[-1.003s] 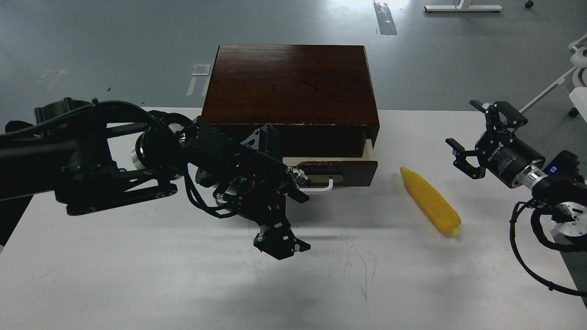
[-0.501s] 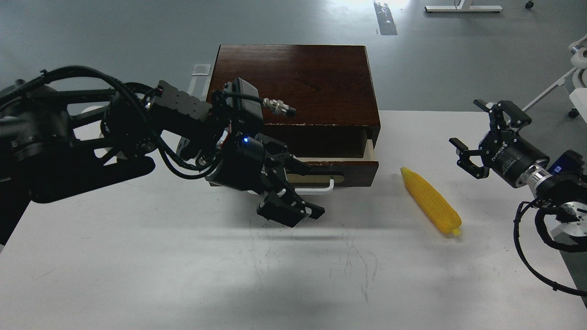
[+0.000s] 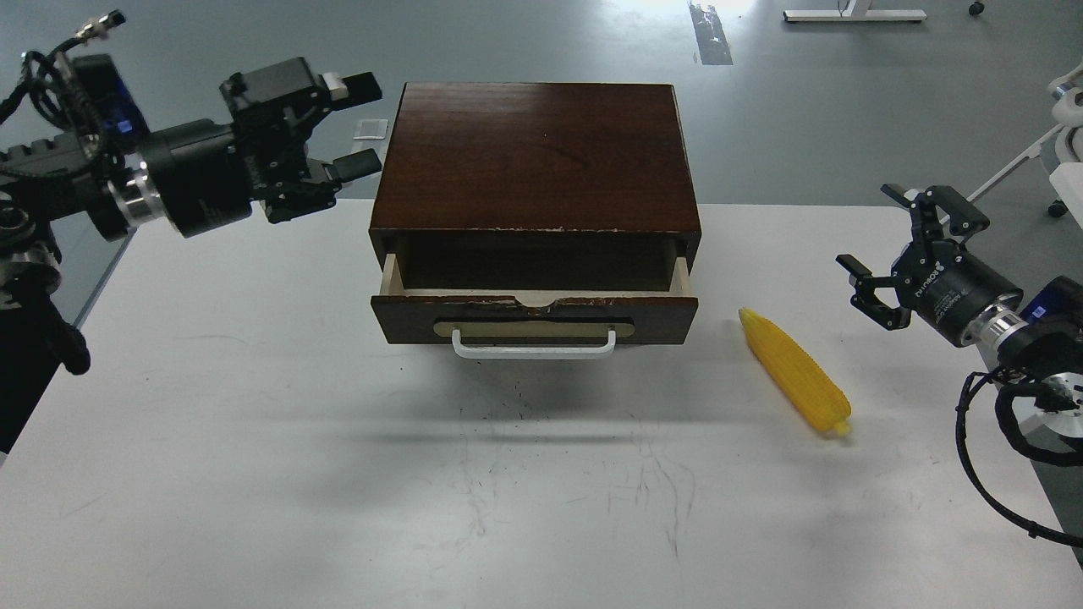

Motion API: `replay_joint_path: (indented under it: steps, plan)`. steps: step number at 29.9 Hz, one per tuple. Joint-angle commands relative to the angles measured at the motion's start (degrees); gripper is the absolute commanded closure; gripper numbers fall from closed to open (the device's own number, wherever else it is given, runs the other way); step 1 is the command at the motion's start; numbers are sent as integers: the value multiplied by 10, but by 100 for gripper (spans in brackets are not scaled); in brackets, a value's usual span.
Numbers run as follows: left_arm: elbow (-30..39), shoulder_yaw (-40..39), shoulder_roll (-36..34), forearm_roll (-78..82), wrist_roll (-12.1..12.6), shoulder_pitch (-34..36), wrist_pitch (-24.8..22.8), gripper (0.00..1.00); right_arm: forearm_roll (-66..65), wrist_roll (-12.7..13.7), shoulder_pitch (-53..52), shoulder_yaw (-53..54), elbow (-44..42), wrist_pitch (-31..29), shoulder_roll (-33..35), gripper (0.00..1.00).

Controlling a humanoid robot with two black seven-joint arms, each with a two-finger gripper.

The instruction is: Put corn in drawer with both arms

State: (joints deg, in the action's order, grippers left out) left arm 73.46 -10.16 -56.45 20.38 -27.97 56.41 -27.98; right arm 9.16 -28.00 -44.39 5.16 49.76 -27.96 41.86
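Note:
The yellow corn lies on the white table right of the drawer, tip pointing to the far left. The drawer, with its white bar handle, stands pulled partly out of the dark wooden box; what shows of its inside is bare. My left gripper is open and empty, raised off the box's far left corner. My right gripper is open and empty, hovering right of the corn and apart from it.
The white table ends at the left near my left arm and at the right under my right arm. Beyond the box is grey floor with white furniture legs at the back and white frame parts at the far right.
My left arm has swung away from the drawer handle, up and to the far left, uncovering the drawer front. The drawer stays partly open. My right gripper drifted slightly right. The corn has not moved.

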Motion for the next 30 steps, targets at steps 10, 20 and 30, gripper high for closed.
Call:
replay_joint_path:
  steps: [10, 20, 30]
  plan:
    - [-144, -47, 32, -159, 0, -164, 0, 1, -234, 0, -12, -2, 24, 0, 46, 0]
    - [-198, -144, 113, -162, 0, -246, 0, 1, -555, 0, -93, -8, 30, 3, 74, 0]
    - [-206, -153, 119, -162, 0, -250, 0, 1, -867, 0, -137, -45, 28, 41, 41, 0]
